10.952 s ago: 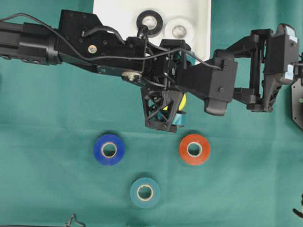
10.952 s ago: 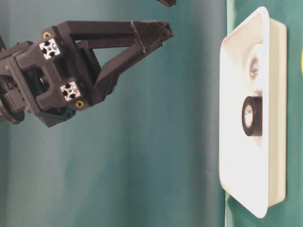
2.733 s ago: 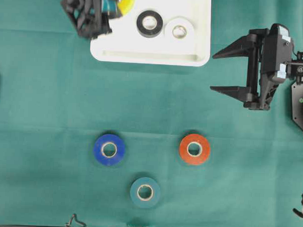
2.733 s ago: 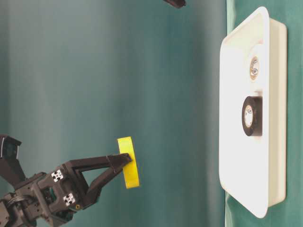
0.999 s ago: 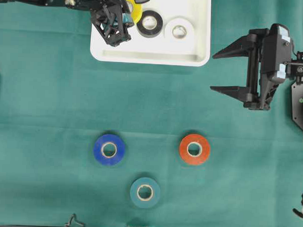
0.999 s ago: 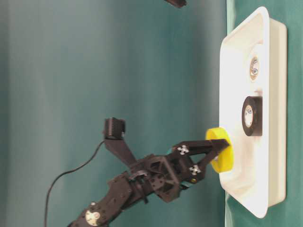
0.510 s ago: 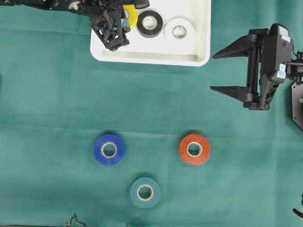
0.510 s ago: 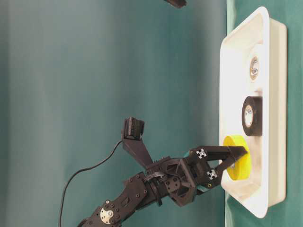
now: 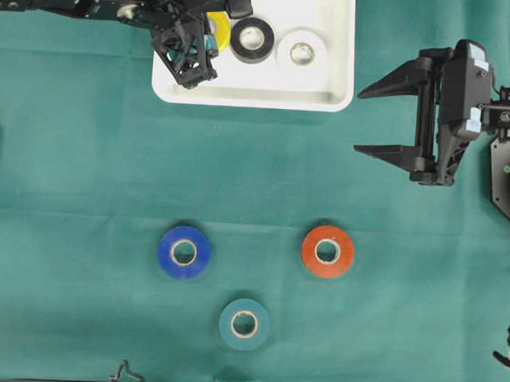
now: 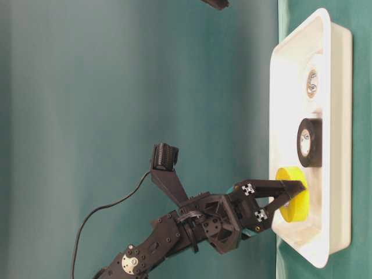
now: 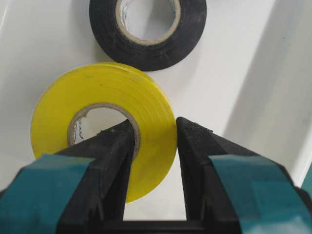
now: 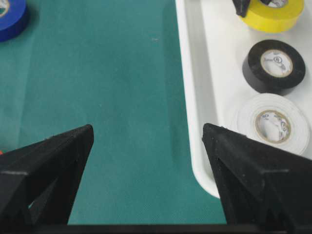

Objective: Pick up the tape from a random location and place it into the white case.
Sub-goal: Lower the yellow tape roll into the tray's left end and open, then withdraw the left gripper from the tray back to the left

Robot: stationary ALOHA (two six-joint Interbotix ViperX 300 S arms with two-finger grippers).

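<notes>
The yellow tape roll (image 11: pixel 105 124) is held by the left gripper just above the floor of the white case (image 9: pixel 267 95), just beside the black roll (image 9: pixel 252 38).

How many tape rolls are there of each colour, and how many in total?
yellow roll: 1
black roll: 1
white roll: 1
blue roll: 1
orange roll: 1
teal roll: 1
Total: 6

Flat green cloth (image 9: pixel 89 152) over the whole table, evenly lit.

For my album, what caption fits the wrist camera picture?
Jaws straddle one side of the yellow tape in the white case, beside the black tape.
</notes>
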